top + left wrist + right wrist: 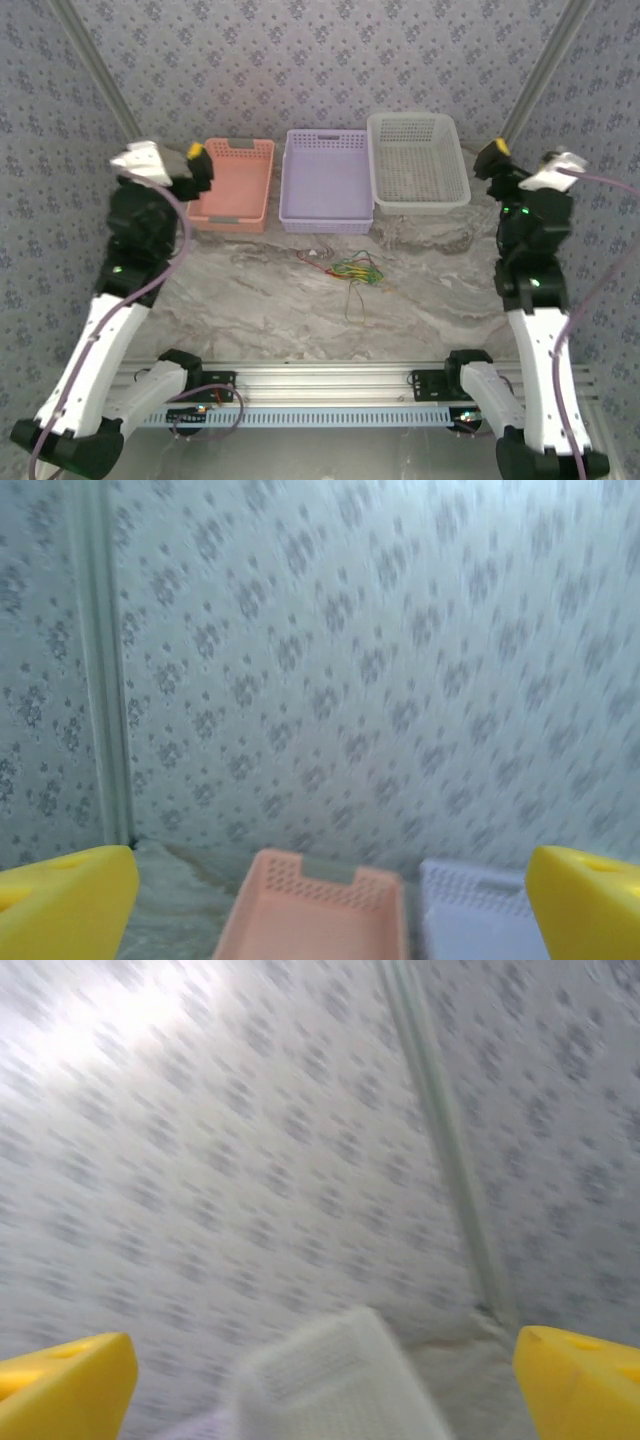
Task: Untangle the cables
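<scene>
The cables [352, 270] lie tangled on the marble table [240, 300], near the lavender basket [327, 185] (possibly one red strand trails left). The left gripper [328, 905] and right gripper [325, 1380] hang raised, jaws spread wide, empty.

We find three baskets in a row along the far edge of the table [250, 295], close to the wall [330, 60]. The left basket [237, 183] and the middle basket [327, 180] stand side by side, and the right basket [417, 160] sits a little further back. The cables [352, 270] lie in one heap on the table's middle, in front of the middle basket and apart from it. A rail [330, 383] runs along the near edge. The left gripper [198, 160] hangs by the left basket's left end, and the right gripper [492, 155] hangs to the right of the right basket.
</scene>
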You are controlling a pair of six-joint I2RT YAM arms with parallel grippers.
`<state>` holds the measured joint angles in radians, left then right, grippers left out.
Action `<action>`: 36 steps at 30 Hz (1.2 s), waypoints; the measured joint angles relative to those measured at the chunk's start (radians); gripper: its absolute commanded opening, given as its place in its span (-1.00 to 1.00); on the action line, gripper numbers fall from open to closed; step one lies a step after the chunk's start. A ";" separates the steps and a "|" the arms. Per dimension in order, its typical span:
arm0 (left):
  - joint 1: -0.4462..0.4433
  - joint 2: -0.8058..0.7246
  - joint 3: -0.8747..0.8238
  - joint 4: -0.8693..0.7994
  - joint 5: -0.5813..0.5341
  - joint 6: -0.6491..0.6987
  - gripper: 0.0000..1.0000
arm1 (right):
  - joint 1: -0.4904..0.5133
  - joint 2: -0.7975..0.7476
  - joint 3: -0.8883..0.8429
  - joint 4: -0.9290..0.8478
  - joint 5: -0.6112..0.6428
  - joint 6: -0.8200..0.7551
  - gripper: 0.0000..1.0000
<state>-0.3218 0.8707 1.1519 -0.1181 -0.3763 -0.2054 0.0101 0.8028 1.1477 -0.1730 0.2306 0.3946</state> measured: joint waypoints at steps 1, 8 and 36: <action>0.019 -0.007 0.031 -0.042 0.033 -0.057 0.99 | -0.007 -0.020 0.033 -0.042 -0.063 0.040 0.66; -0.002 0.074 0.120 -0.412 0.330 -0.322 0.68 | 0.232 0.067 0.090 -0.434 -0.241 0.212 0.54; -0.607 0.500 -0.379 -0.056 0.303 -0.826 0.33 | 0.572 0.638 -0.327 -0.293 -0.198 0.284 0.03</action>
<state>-0.9283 1.3705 0.7727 -0.1745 -0.0731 -1.0309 0.5819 1.4406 0.8207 -0.4660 0.0326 0.6785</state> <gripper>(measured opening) 0.653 0.512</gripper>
